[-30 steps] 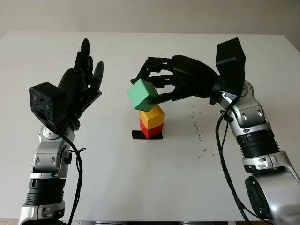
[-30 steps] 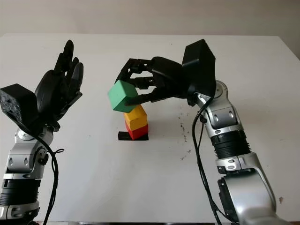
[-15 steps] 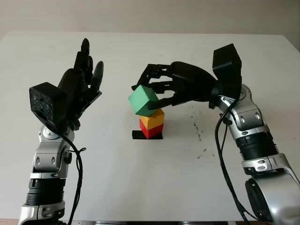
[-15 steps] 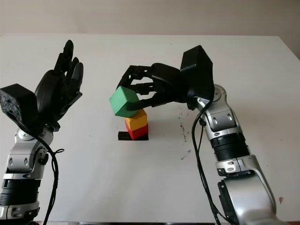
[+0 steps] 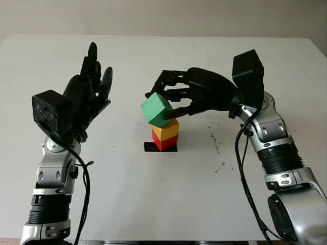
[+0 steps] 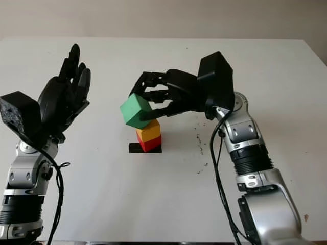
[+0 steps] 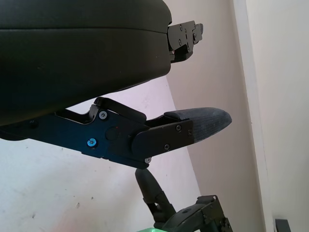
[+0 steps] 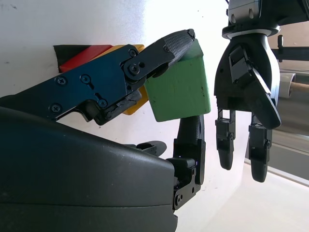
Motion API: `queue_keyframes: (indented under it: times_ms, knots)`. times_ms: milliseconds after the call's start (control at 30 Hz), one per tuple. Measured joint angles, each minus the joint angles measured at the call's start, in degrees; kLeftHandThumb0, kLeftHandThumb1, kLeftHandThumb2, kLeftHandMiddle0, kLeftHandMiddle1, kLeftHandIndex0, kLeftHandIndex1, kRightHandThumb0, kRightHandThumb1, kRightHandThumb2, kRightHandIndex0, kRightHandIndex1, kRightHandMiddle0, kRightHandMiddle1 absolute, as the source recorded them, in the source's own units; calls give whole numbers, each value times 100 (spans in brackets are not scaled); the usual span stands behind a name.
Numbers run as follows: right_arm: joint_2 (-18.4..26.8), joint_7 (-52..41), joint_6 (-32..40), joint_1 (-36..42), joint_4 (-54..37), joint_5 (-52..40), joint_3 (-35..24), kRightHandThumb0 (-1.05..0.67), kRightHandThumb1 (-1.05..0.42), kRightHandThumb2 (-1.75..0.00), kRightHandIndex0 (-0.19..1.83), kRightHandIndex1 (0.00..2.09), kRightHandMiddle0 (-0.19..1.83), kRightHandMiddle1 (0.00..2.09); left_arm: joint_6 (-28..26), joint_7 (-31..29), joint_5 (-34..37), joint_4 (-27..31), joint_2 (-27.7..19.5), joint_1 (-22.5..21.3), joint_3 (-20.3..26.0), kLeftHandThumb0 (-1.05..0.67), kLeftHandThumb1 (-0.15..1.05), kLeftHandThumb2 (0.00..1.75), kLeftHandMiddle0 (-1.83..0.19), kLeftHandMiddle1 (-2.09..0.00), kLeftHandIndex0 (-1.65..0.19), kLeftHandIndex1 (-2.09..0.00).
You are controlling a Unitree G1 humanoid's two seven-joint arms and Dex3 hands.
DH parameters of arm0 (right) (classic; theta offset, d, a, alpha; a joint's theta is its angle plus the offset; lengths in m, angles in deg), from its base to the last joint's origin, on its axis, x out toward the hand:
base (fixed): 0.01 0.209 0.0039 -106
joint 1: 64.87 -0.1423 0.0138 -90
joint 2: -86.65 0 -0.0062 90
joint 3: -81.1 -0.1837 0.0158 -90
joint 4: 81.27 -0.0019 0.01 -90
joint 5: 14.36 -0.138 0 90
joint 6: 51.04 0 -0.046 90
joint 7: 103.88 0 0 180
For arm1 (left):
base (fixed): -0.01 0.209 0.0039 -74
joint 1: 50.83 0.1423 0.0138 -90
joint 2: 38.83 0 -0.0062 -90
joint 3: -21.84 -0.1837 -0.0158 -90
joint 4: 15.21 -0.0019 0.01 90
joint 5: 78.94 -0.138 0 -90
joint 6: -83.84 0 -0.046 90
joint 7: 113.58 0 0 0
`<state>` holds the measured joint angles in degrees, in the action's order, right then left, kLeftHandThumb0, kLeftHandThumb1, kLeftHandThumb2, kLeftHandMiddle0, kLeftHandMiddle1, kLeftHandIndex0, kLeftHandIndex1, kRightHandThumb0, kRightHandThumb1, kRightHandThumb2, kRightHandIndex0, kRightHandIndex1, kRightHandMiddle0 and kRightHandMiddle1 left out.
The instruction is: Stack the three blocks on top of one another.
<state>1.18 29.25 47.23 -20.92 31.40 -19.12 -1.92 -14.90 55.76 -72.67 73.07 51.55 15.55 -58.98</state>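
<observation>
While the right hand (image 5: 171,99) reached in over the middle of the white table (image 5: 153,204), its fingers were closed around the green block (image 5: 157,110), which it held tilted, one corner down, just above the stack. In the right wrist view one finger (image 8: 164,46) pressed the block's near top edge and another ran along its far side. Whether the green block touched the yellow block (image 5: 166,129) beneath it could not be determined; its lower corner sat at or just over the yellow block's left top edge. Yellow block sat on the red block (image 5: 165,142), slightly rotated relative to it. Red block stood on a black tape mark (image 5: 150,147) on the table. Small dark specks (image 5: 216,148) lay on the surface to the right of the stack. Left hand (image 5: 87,97) was raised well to the left of the stack, open, holding nothing, palm turned toward the blocks.
</observation>
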Motion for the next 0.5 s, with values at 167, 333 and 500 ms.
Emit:
queue_keyframes:
  times_ms: [167,333,500]
  knots:
    - [67,52,3,12,1,11,-32,-51,-97,-6,41,2,34,156,-7,-1,0,0,-2,21,1,-63,105,63,19,0,19,0]
    - [150,138,22,73,0,24,-85,-51,-98,-6,40,1,31,155,-7,-6,0,0,-5,22,2,-62,105,63,19,0,19,0]
    - [160,166,90,117,-31,26,-99,-51,-98,-5,39,1,31,154,-6,-30,0,0,-12,21,2,-62,105,63,19,0,19,0]
